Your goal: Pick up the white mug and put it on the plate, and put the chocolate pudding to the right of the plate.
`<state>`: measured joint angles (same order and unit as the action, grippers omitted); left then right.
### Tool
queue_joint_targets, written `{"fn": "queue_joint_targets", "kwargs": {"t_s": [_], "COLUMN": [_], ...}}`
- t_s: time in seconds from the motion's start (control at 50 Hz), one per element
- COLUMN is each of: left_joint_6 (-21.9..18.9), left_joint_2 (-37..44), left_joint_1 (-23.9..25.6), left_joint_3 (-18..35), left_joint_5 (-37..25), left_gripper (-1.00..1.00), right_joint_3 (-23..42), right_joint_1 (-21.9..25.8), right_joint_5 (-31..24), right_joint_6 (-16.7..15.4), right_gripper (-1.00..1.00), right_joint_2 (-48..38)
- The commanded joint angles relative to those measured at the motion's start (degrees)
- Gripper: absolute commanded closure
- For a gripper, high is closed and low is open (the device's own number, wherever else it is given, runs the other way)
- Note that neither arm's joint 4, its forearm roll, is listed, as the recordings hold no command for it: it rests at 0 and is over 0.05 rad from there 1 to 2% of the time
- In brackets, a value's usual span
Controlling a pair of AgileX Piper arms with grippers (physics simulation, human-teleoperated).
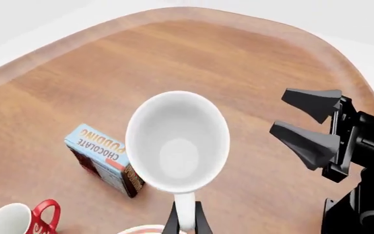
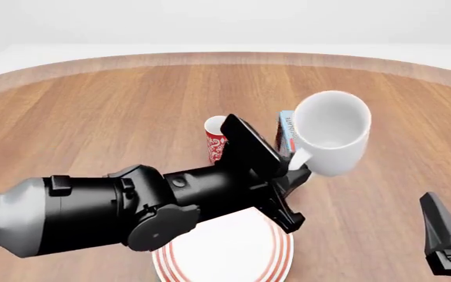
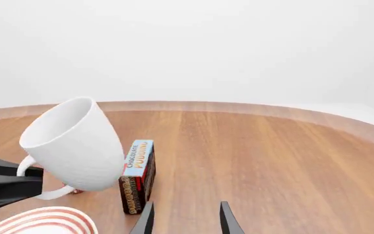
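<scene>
Two mugs: the white mug (image 2: 331, 132), clamped by its handle in the left gripper (image 2: 298, 170) above the table (image 2: 92, 111), and a red mug (image 2: 216, 140); one chocolate pudding (image 3: 138, 175), one plate (image 2: 225, 252). Right gripper (image 3: 183, 217) fingers apart.

Bright, even, diffuse lighting; sharp throughout, no blur; only faint soft shadows on the surface (image 2: 92, 111).

The left arm (image 2: 92, 214) is a thick cylinder, pale grey at its rear and glossy black further on, with round black joint housings and small rectangular blocks. A flat black plate heads its wrist. The right gripper (image 1: 307, 127) carries matte black, wedge-shaped, tapering fingers (image 1: 304, 141) on a boxy black mount.
</scene>
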<state>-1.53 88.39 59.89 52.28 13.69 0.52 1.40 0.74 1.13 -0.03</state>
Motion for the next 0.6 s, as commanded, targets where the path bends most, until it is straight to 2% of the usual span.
{"fn": "queue_joint_targets", "kwargs": {"t_s": [0.02, 0.6], "left_joint_6": [0.06, 1.01], "left_joint_2": [-3.69, -11.23], "left_joint_1": [-0.61, -3.04], "left_joint_3": [-4.57, -16.91], "left_joint_5": [1.46, 2.10], "left_gripper": [1.00, 1.00], "right_joint_3": [0.01, -0.04], "right_joint_1": [0.07, 0.19], "right_joint_5": [0.01, 0.23], "right_joint_6": [0.07, 0.04], "right_gripper": [-1.00, -1.00], "right_joint_2": [0.01, 0.01]}}
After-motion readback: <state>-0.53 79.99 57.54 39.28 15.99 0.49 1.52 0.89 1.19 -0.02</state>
